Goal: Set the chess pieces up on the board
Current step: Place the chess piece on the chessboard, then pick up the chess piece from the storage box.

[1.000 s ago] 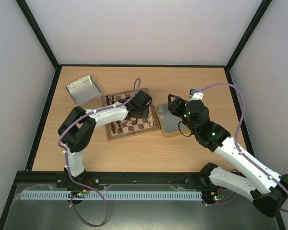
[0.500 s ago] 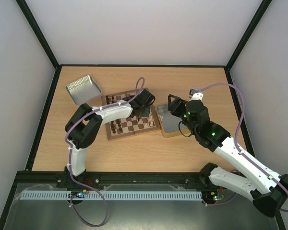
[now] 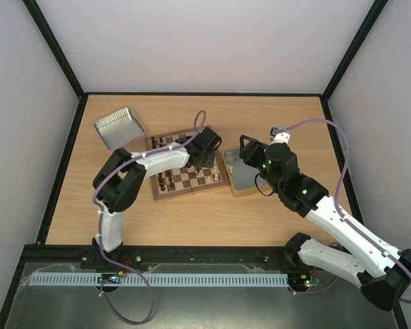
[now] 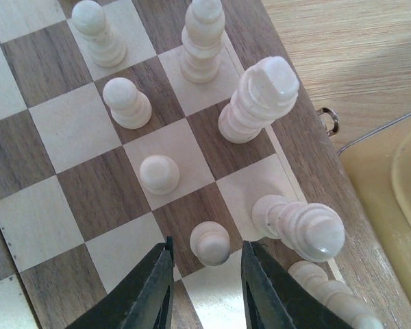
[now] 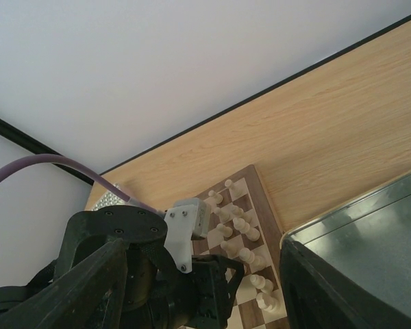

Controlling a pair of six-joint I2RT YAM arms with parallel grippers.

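The board [image 3: 166,190] lies at mid-table with dark pieces on its left side and cream chess pieces [image 5: 236,223] lined up along its right side. My left gripper [image 3: 207,163] hovers low over the board's right edge. In the left wrist view a cream pawn [image 4: 210,243] stands upright between the fingers of the left gripper [image 4: 206,245], which is open with a gap on each side. Taller cream pieces [image 4: 258,101] stand close by on the edge squares. My right gripper [image 3: 245,152] hangs open over a metal tin [image 3: 243,179], holding nothing.
A second, ribbed metal tin [image 3: 118,126] sits at the back left of the table. The tin [image 5: 370,233] beside the board nearly touches its right border [image 4: 308,147]. A tall cream piece [image 4: 299,226] stands just right of my left fingers.
The left arm shifted toward the board's right edge, then its jaws parted from shut, leaving the cream pawn standing on the board. The right arm has not moved.
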